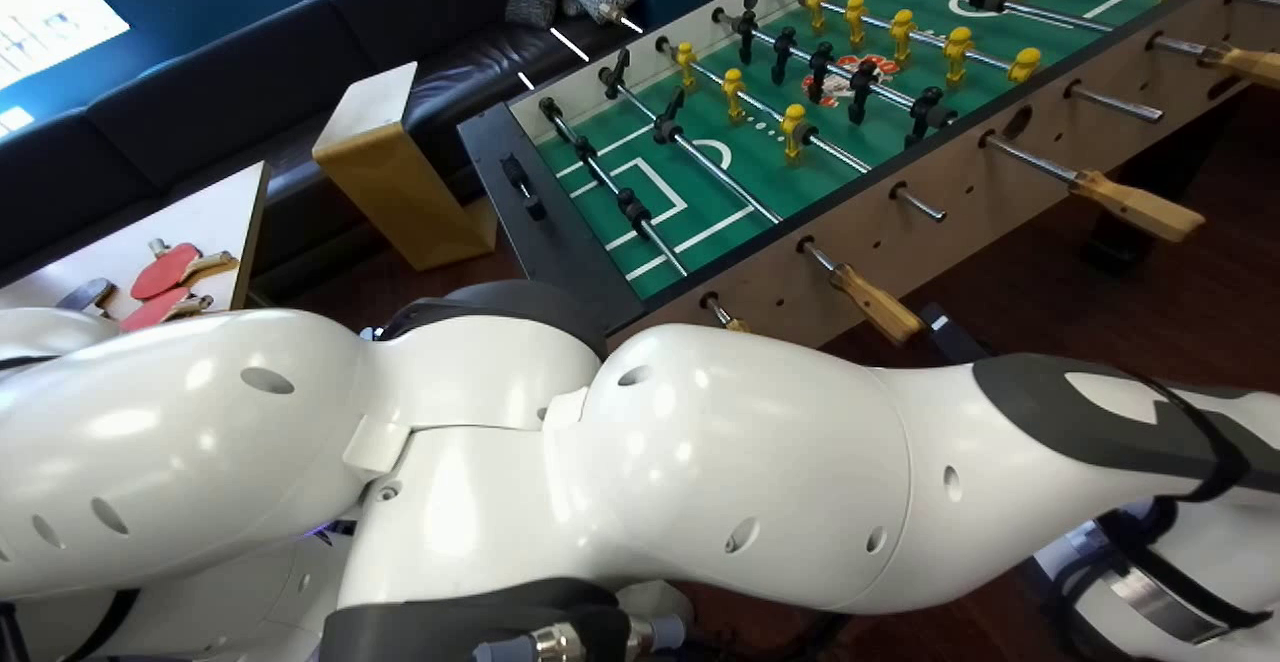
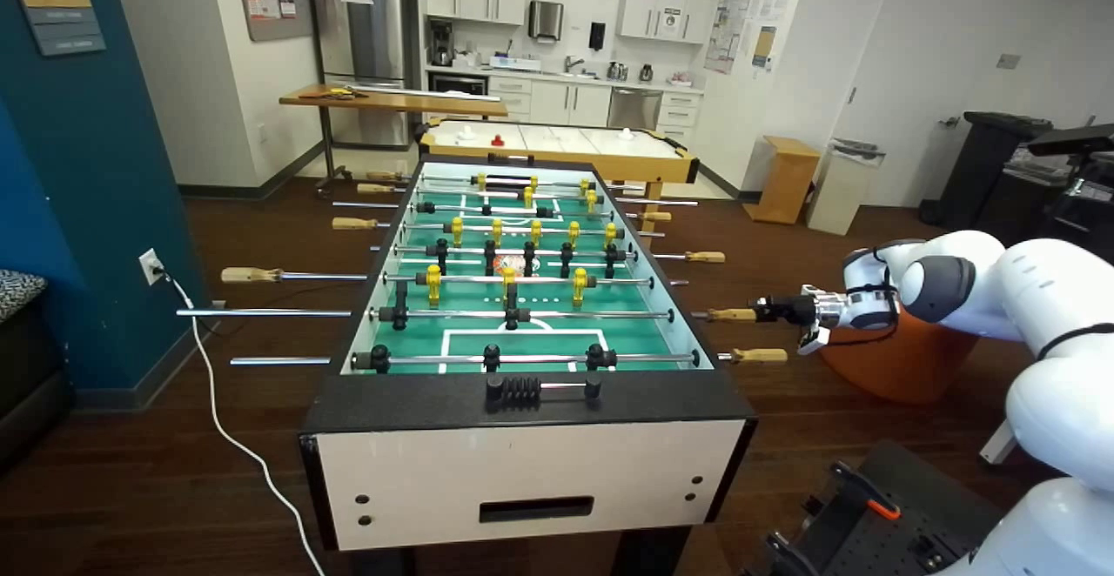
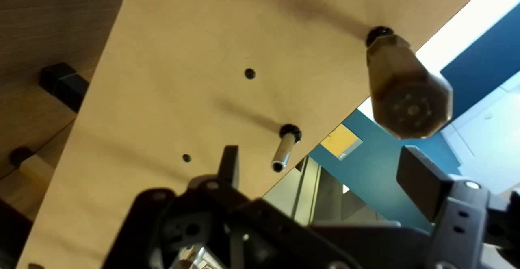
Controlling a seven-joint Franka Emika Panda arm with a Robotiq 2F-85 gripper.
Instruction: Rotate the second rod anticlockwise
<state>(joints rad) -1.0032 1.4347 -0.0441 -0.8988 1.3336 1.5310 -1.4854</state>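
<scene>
I find the hand (image 3: 323, 163) spread wide in the wrist view, its fingers (image 3: 422, 181) well apart and gripping nothing. The handle (image 3: 408, 92) of the second rod (image 2: 457, 315) lies just ahead of the fingertips, off-centre toward the finger at that view's right. In an exterior view the hand (image 2: 759, 307) is at the handle's outer end; whether they touch I cannot tell.

Principal risk, in my judgement: advancing on this line could drive that finger into the handle's end and slide the second rod inward instead of turning it. The handle is also faceted; a grip across its corners, or on the tip alone, could slip under twist. If I turn out of line with the second rod, it could bind in the table (image 2: 418, 472).

Farther out, the bare rod (image 3: 283, 153) shows in the gap between the fingers, so a straight push without correction could take me to it rather than to the handle. The first handle (image 2: 759, 355) is near on the opposite side, and a wide swing might knock it.

In an exterior view the arm (image 1: 750, 462) covers most or all of the hand, so alignment rests chiefly on the wrist view. I count from the table end nearer the arm's base; counted otherwise, this is the wrong rod.
</scene>
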